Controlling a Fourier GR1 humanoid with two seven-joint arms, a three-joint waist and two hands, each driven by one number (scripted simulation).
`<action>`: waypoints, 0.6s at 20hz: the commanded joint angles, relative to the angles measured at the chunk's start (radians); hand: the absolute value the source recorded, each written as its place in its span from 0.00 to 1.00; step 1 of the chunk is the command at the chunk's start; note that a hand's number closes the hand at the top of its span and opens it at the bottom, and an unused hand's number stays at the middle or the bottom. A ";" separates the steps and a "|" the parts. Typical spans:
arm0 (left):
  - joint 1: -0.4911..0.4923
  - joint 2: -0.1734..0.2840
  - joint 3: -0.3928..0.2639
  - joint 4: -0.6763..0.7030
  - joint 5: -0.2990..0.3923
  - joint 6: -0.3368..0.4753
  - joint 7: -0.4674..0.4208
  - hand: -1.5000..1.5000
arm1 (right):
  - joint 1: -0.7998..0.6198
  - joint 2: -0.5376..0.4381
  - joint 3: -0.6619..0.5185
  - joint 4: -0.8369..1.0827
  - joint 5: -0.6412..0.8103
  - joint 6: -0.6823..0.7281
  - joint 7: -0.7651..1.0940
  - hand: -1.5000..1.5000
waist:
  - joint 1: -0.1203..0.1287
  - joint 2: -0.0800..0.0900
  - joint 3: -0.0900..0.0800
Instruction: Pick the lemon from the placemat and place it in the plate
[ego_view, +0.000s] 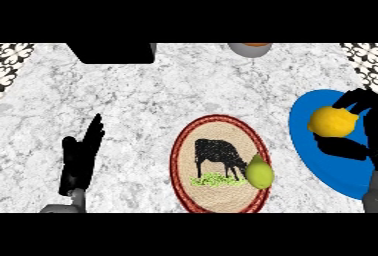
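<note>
The yellow lemon (331, 121) is over the left part of the blue plate (317, 160) at the right edge of the view. My right hand (344, 148) is curled round it, fingers above and thumb below; I cannot tell whether the lemon touches the plate. The oval placemat (193, 200), with a red border and a black cow picture, lies in the middle of the counter, left of the plate. My left hand (80, 160) rests open at the lower left, fingers pointing up, away from both.
A yellow-green pear-shaped fruit (259, 172) sits on the placemat's right edge, close to the plate. At the back stand a black box (114, 52) and a grey bowl (249, 49). Patterned tiles show at both top corners.
</note>
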 joint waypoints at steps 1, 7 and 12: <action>-0.010 -0.007 -0.013 -0.035 -0.023 0.000 0.041 0.50 | -0.020 -0.048 -0.143 0.110 -0.097 0.002 -0.088 1.00 | 0.005 0.002 0.001; -0.084 0.016 0.072 0.075 0.029 -0.062 0.014 0.50 | -0.061 -0.065 -0.187 0.313 -0.079 -0.028 -0.176 1.00 | 0.006 0.003 0.000; 0.025 -0.020 0.018 -0.058 -0.010 -0.032 0.020 0.50 | -0.117 -0.107 -0.228 0.548 -0.079 -0.054 -0.279 1.00 | 0.014 0.003 0.001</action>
